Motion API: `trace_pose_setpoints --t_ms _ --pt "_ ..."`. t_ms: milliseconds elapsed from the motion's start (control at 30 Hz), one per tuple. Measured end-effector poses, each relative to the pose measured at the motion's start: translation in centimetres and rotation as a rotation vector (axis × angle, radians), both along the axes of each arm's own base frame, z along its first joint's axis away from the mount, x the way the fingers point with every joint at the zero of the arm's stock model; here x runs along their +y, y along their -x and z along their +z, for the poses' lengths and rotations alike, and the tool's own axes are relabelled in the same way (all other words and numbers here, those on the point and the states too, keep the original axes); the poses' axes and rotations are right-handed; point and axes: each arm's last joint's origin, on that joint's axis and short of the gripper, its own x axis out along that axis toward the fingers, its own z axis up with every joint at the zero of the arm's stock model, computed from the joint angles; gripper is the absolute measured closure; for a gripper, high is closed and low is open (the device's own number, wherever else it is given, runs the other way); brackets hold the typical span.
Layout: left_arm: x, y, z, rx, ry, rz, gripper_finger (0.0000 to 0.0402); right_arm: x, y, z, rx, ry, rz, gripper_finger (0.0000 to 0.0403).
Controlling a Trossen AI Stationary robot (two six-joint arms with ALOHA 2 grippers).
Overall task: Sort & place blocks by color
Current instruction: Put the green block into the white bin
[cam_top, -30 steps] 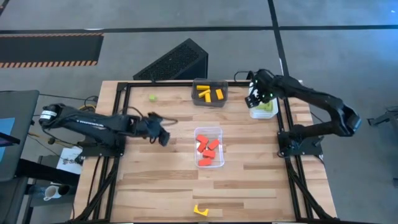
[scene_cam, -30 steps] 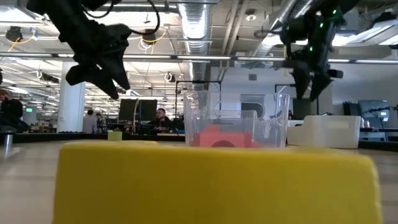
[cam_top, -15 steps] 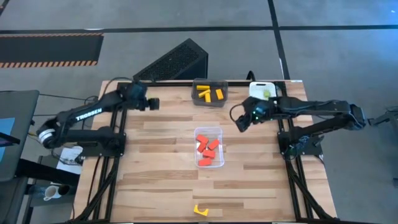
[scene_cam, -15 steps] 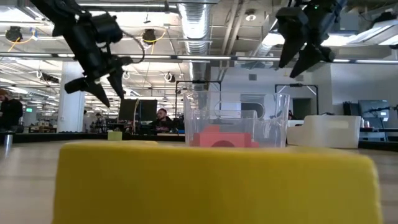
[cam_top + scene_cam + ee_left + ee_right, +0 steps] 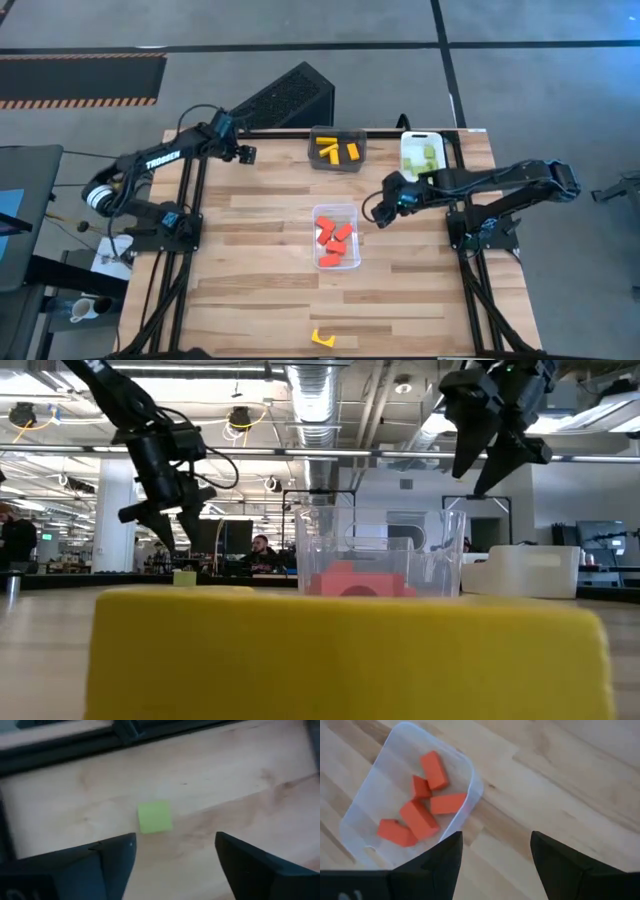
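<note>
A light green cube (image 5: 155, 817) rests flat on the table near its far left corner; my open left gripper (image 5: 175, 840) hovers just above it, fingers to either side and short of it. In the high view that gripper (image 5: 245, 154) hides the cube; the low view shows the cube (image 5: 184, 576) below the gripper (image 5: 148, 530). My open right gripper (image 5: 378, 215) hangs in the air right of the clear bin (image 5: 352, 212) holding several red blocks (image 5: 422, 807). A yellow block (image 5: 322, 338) lies at the near edge.
A dark bin (image 5: 337, 135) with yellow blocks (image 5: 338, 151) and a white bin (image 5: 422, 140) with green blocks (image 5: 428, 155) sit along the far edge. The yellow block (image 5: 350, 650) fills the low view's foreground. Bare wood lies on either side of the clear bin.
My left gripper has swung from the table's left middle toward the far left corner and now stands over the green cube. My right gripper has left the white bin and moved toward the near edge and left, stopping beside the clear bin. No block has moved.
</note>
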Motion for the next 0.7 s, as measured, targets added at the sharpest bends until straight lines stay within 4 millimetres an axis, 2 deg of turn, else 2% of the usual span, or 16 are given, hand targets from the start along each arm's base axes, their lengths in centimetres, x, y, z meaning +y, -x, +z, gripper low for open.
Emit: trace_pose_setpoints --t_ms 200,300,700 --pt "1.3 -0.8 -0.4 0.079 -0.012 -0.03 0.0095 1.2 0.1 0.2 -0.018 -0.01 0.015 0.0148" --pt "1.7 -1.1 -1.3 0.119 0.009 -0.04 0.0078 1.5 0.2 0.2 -0.021 -0.016 0.015 0.0148" --pt "2.7 -2.1 -4.0 0.159 0.069 -0.049 0.0072 1.4 0.3 0.2 -0.006 0.0 0.024 0.0148"
